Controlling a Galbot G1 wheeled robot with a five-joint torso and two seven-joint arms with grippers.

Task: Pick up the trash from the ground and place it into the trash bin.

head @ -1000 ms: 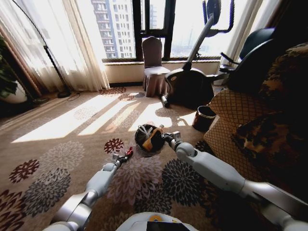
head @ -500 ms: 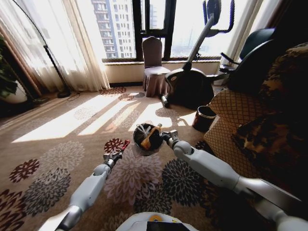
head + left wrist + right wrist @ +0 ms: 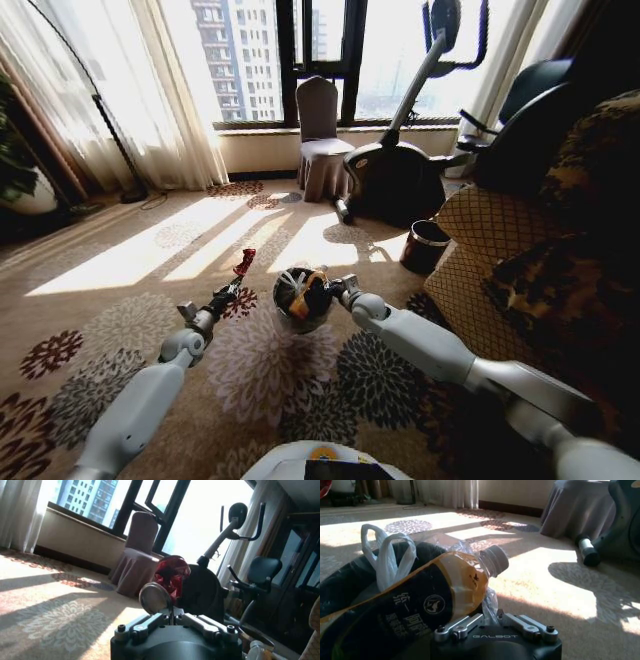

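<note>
Pinching a crumpled red scrap (image 3: 244, 262), left gripper (image 3: 236, 278) should centre above the small black lined bin (image 3: 300, 297), whose rim right gripper (image 3: 333, 288) clamps.

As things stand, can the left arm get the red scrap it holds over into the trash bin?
Probably yes. The left hand, shut on the red scrap, is raised just beside the trash bin, which the right hand holds up. Nothing lies between them, though a bottle and white bag crowd the opening.
</note>
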